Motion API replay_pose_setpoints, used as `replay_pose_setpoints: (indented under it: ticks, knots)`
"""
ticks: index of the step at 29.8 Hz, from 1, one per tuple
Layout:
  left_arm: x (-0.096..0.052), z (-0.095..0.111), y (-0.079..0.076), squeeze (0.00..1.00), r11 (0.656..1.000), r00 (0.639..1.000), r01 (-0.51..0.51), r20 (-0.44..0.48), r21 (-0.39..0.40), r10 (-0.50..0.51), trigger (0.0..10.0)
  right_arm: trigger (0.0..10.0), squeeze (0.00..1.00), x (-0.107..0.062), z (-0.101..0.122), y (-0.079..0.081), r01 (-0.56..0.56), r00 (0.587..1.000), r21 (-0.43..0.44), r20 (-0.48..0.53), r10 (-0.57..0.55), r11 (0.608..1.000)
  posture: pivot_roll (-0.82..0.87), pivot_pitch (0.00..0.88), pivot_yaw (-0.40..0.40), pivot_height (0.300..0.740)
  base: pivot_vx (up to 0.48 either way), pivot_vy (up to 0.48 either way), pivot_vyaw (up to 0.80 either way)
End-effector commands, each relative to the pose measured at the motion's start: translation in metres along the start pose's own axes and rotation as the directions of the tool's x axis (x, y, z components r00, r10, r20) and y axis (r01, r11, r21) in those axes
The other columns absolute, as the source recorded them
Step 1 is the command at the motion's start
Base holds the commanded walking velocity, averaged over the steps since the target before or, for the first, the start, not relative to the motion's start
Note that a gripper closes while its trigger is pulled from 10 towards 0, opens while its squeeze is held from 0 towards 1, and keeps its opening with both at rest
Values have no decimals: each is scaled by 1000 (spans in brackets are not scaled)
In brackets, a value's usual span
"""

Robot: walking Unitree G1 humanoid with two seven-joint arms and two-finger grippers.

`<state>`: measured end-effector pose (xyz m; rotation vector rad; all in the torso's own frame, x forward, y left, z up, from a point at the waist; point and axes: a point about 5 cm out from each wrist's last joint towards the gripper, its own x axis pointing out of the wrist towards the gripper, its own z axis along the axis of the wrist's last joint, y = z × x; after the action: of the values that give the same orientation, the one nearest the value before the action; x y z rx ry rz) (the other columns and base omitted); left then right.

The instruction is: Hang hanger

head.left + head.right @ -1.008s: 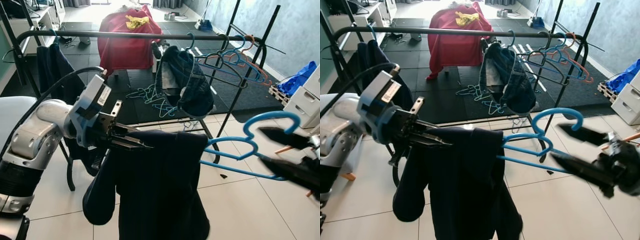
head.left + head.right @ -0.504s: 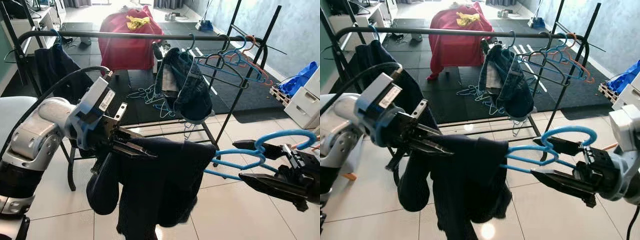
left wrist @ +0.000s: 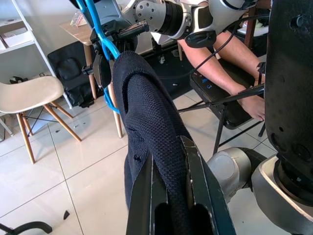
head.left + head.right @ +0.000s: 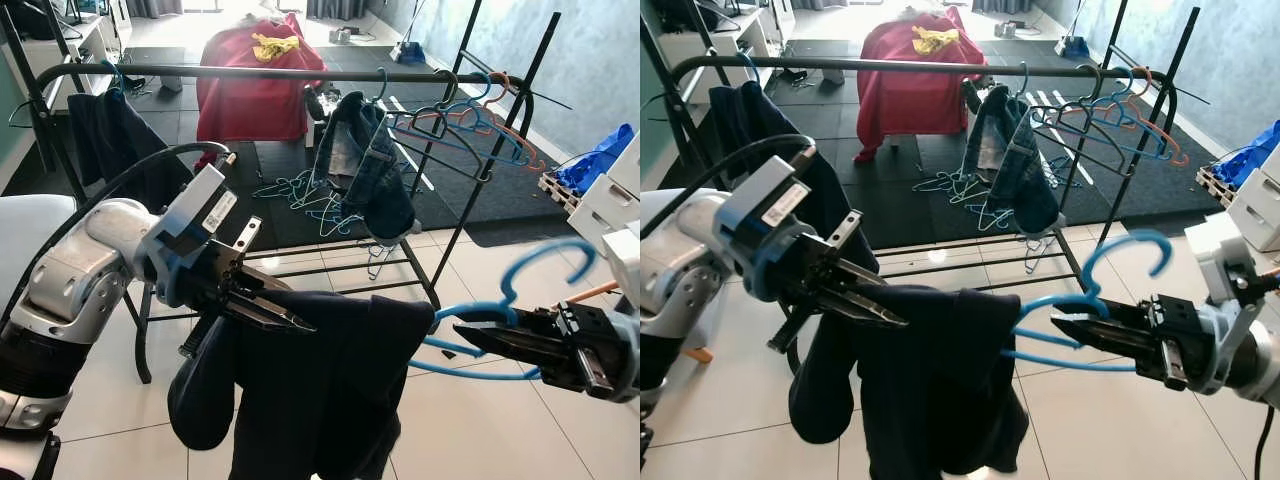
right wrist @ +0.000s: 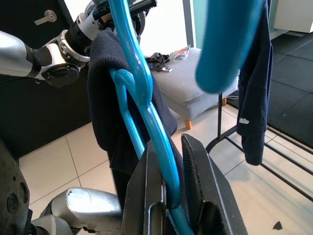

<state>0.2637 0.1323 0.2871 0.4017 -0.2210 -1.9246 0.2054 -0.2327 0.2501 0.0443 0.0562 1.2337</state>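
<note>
A blue plastic hanger (image 4: 470, 312) is clamped in my right gripper (image 4: 472, 334), its hook (image 4: 1122, 250) rising upward at the right. One arm of the hanger is tucked inside a dark navy garment (image 4: 320, 390). My left gripper (image 4: 296, 322) is shut on that garment's upper edge. In the right wrist view the hanger (image 5: 142, 93) runs between the fingers (image 5: 190, 147). In the left wrist view the garment (image 3: 146, 107) lies pinched in the left gripper (image 3: 168, 156). The black clothes rack rail (image 4: 250, 72) crosses behind, above both grippers.
On the rail hang a denim garment (image 4: 365, 165), several empty hangers (image 4: 470, 115) and a dark top (image 4: 110, 135). Loose hangers (image 4: 300, 190) lie on the black mat. White drawers (image 4: 615, 195) stand at right. A seated person's legs (image 3: 230, 63) appear in the left wrist view.
The right gripper has rolled the hanger so its hook stands more upright and has drawn in slightly. The garment has swung a little. The left gripper holds about the same place.
</note>
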Motion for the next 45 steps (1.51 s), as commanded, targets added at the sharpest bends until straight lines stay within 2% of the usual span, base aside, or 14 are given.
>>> replay_pose_setpoints:
  ticks: [1,15,16,20,21,27,30,33,34,40,42,43,44,45]
  knots:
    - [6,13,-3,0,995,997,71,17,65,-72,10000,0,0,3,-1,1,-20,1000,3,-11,20,1000,-67,58,-33,740,0,0,0]
    - [6,12,1,0,998,999,40,20,53,-41,10000,0,0,5,0,0,-12,1000,-2,9,12,1000,-68,66,-34,740,0,0,0]
    - [5,12,7,1000,1000,999,4,32,28,-5,10000,0,0,5,3,-1,-4,999,-9,42,5,1000,-70,70,-32,740,0,0,0]
    - [3,12,12,1000,999,998,-31,46,7,31,10000,0,0,5,7,-1,0,998,-19,70,1,1000,-70,70,-32,740,0,0,0]
    - [-3,14,15,1000,998,995,-64,82,-9,65,10000,0,0,4,13,-1,6,994,-34,108,-2,999,-70,75,-26,740,0,0,0]
    - [-23,25,17,1000,990,973,-143,183,-17,144,10000,0,0,-2,24,0,29,986,-70,164,-17,997,-69,81,-27,740,0,0,0]
    - [-30,23,18,1000,980,965,-196,176,-17,196,10000,0,0,-6,30,0,42,984,-90,179,-25,995,-67,81,-28,740,0,0,0]
    - [-30,23,18,1000,980,965,-196,176,-17,196,10000,0,0,-6,30,0,42,984,-90,179,-25,995,-67,81,-28,740,0,0,0]
    - [-36,20,17,1000,972,955,-233,181,-31,234,10000,0,0,-9,34,0,51,982,-103,184,-31,993,-69,83,-29,740,0,0,0]
    - [-36,20,17,1000,972,955,-233,181,-31,234,10000,0,0,-9,34,0,51,982,-103,184,-31,993,-69,83,-29,740,0,0,0]
    - [-41,15,16,1000,960,941,-274,189,-55,279,10000,0,0,-12,38,0,62,981,-118,191,-38,991,-69,84,-32,740,0,0,0]
    - [-45,2,15,1000,938,922,-336,174,-82,346,10000,0,0,-15,45,1,66,979,-137,198,-38,988,-72,85,-35,740,0,0,0]
    - [-45,2,15,1000,938,922,-336,174,-82,346,10000,0,0,-15,45,1,66,979,-137,198,-38,988,-72,85,-35,740,0,0,0]
    - [-47,-9,15,1000,916,902,-388,164,-99,400,10000,0,0,-17,49,2,68,979,-150,202,-37,986,-73,84,-36,740,0,0,0]
